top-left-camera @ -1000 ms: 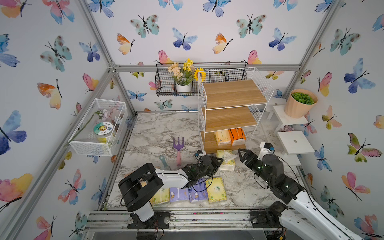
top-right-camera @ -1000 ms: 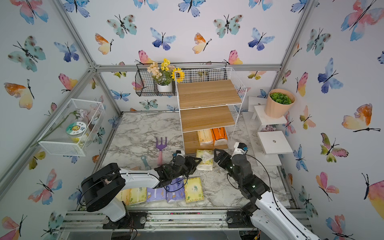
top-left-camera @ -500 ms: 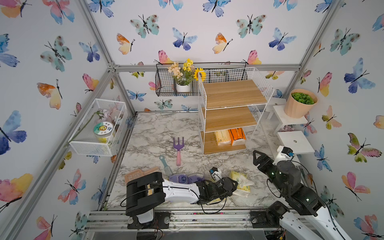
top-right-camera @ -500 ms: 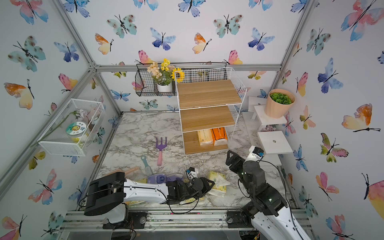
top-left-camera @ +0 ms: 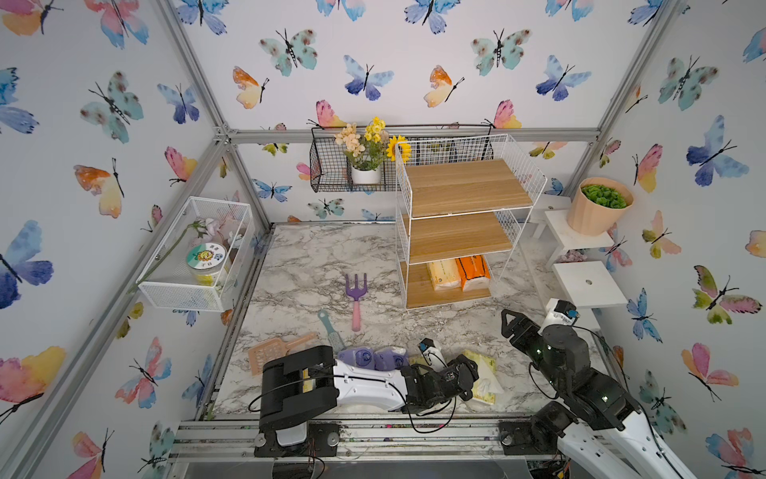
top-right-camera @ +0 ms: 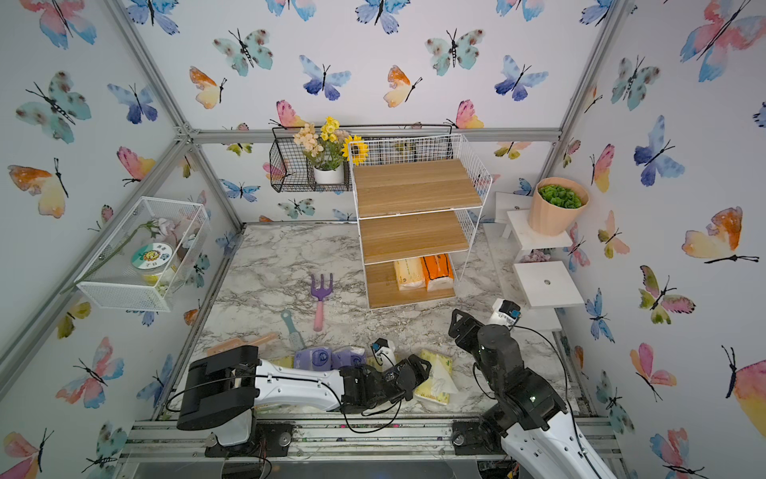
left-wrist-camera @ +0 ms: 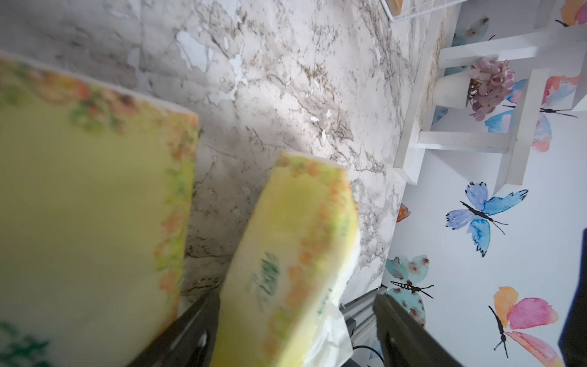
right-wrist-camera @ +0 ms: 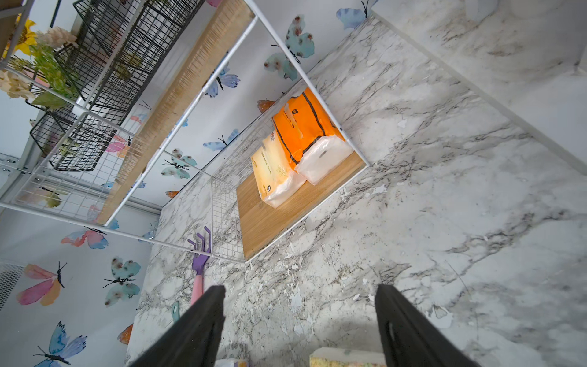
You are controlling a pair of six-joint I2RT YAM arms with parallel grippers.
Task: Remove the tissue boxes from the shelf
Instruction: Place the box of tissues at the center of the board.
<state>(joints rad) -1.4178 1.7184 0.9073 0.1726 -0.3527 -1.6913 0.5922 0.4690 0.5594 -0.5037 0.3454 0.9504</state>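
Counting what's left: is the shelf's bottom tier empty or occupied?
Occupied: a pale yellow pack and an orange pack sit side by side on the bottom board of the shelf.

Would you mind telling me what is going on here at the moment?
The robot is clearing tissue packs off the shelf. The left gripper is open around a yellow pack near the front of the table, close to two purple packs. The right gripper is open and empty, facing the bottom board, where a cream pack and an orange pack wait.

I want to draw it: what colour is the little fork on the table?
The fork is purple with a pink handle, clearest in a top view.
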